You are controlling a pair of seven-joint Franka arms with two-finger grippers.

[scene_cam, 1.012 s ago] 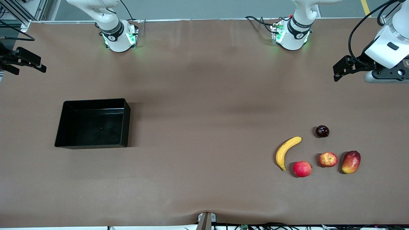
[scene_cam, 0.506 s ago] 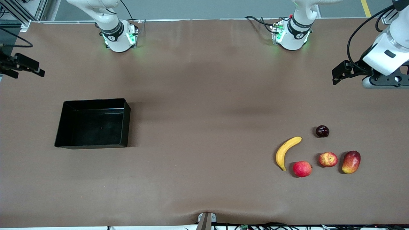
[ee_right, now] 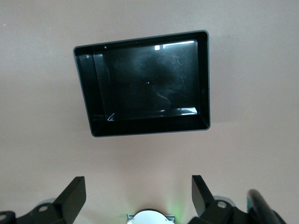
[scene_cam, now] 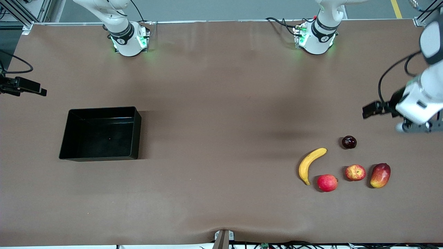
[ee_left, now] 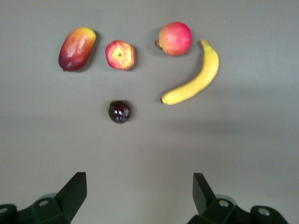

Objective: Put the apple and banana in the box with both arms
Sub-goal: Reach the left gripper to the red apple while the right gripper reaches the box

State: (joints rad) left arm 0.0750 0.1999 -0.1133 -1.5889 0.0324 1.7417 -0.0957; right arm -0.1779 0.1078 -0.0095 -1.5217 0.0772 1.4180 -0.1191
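The apple [scene_cam: 355, 172] lies between a pinkish-red round fruit [scene_cam: 327, 183] and a mango [scene_cam: 380, 175]. The banana [scene_cam: 310, 164] lies beside them, toward the table's middle. The black box [scene_cam: 100, 135] stands empty near the right arm's end. My left gripper [scene_cam: 372, 109] is open and empty, up over bare table near the dark plum [scene_cam: 349, 142]. Its wrist view shows the apple [ee_left: 120, 55] and banana [ee_left: 194, 81] ahead of the open gripper [ee_left: 138, 189]. My right gripper [scene_cam: 29, 87] hangs over the table's end; it is open [ee_right: 138, 193], with the box [ee_right: 149, 127] in view.
In the left wrist view the mango [ee_left: 76, 48], the pinkish-red fruit [ee_left: 175, 38] and the plum [ee_left: 120, 112] lie close around the apple. The arm bases [scene_cam: 129, 39] [scene_cam: 315, 38] stand along the table edge farthest from the front camera. Brown table [scene_cam: 221, 138] spans between box and fruits.
My left gripper has come down and moved toward the fruits. My right gripper has shifted a little toward the box. The fruits and box have not moved.
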